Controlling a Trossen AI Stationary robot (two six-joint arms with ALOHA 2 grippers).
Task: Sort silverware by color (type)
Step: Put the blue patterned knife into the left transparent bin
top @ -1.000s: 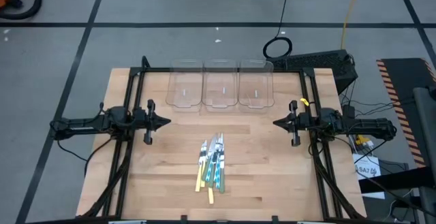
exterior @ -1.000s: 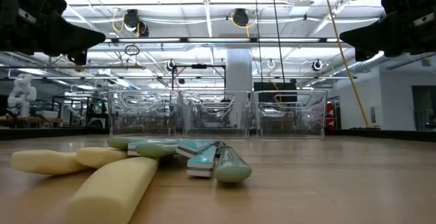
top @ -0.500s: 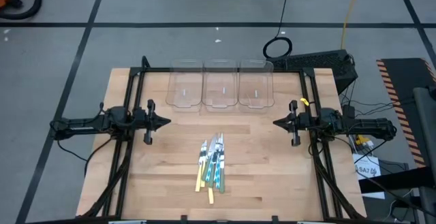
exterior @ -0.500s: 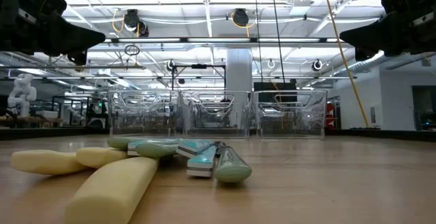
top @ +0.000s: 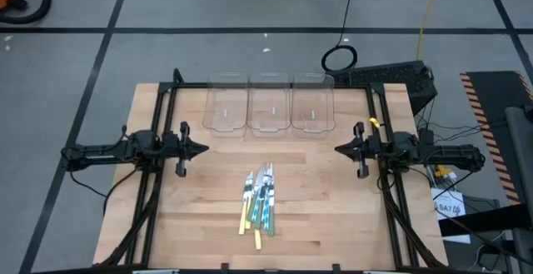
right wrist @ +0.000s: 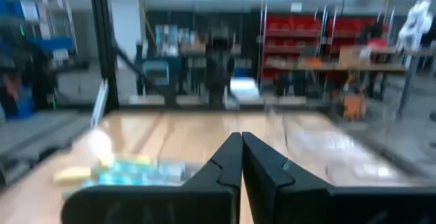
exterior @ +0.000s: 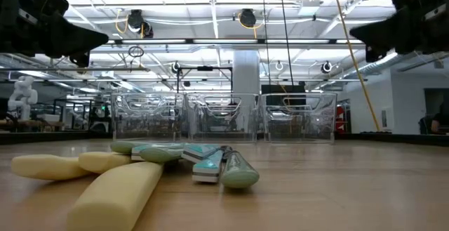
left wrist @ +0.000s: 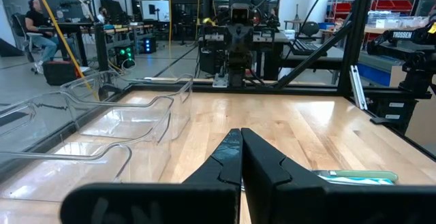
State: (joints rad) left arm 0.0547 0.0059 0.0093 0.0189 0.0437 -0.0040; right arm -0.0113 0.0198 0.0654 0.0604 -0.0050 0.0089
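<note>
Meanwhile the silverware (top: 258, 201) lay heaped on the table (top: 333, 224). Left gripper (top: 205, 150) and right gripper (top: 337, 150) hovered apart, fingers pressed together, holding nothing.

the high view looks straight down from well above the table (top: 333, 216), taking in every edge, both arms at its left and right edges and the floor around. the low view sits at surface height near the front edge, facing the far edge close behind the silverware (exterior: 210, 164), which the high view shares mid-table. each wrist view looks level across the table toward the opposite arm, sharing the bins (left wrist: 129, 122).
</note>
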